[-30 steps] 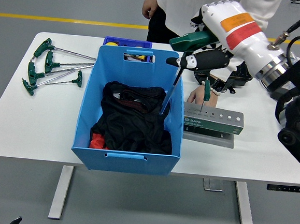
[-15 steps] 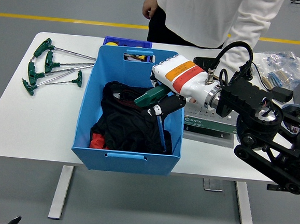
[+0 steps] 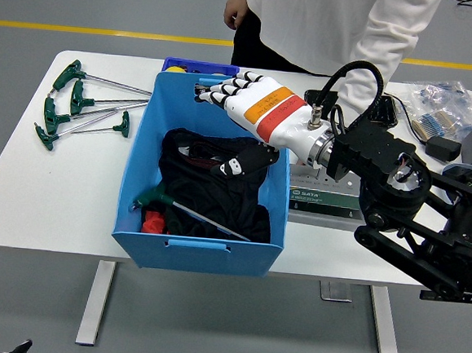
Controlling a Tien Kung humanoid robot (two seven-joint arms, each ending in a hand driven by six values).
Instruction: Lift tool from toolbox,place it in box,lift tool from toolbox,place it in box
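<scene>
The right hand (image 3: 241,95) is hovering over the blue box (image 3: 201,237) with its fingers spread flat and holding nothing. A T-handle tool (image 3: 186,209) with a green grip is lying on the dark cloth (image 3: 211,183) inside the box, toward the box's seven o'clock corner, its shaft running toward four o'clock. So one placement appears complete, and the step in hand is probably the withdrawal and reach for another tool.

The toolbox (image 3: 333,194), a grey rack, is sitting on the white worktop (image 3: 71,196) just beside the box at its three o'clock side, partly hidden by the forearm. To do this well, the hand should be rising clear of the box wall before swinging toward three o'clock, so the knuckles are not catching the rim. Which slots in the rack are holding tools cannot be told from here.

More green-handled tools (image 3: 78,107) are lying at the worktop's ten o'clock area, well apart from the box. A person (image 3: 313,27) is standing at twelve o'clock, one arm reaching down behind the robot's forearm, so the swing should be slow.
</scene>
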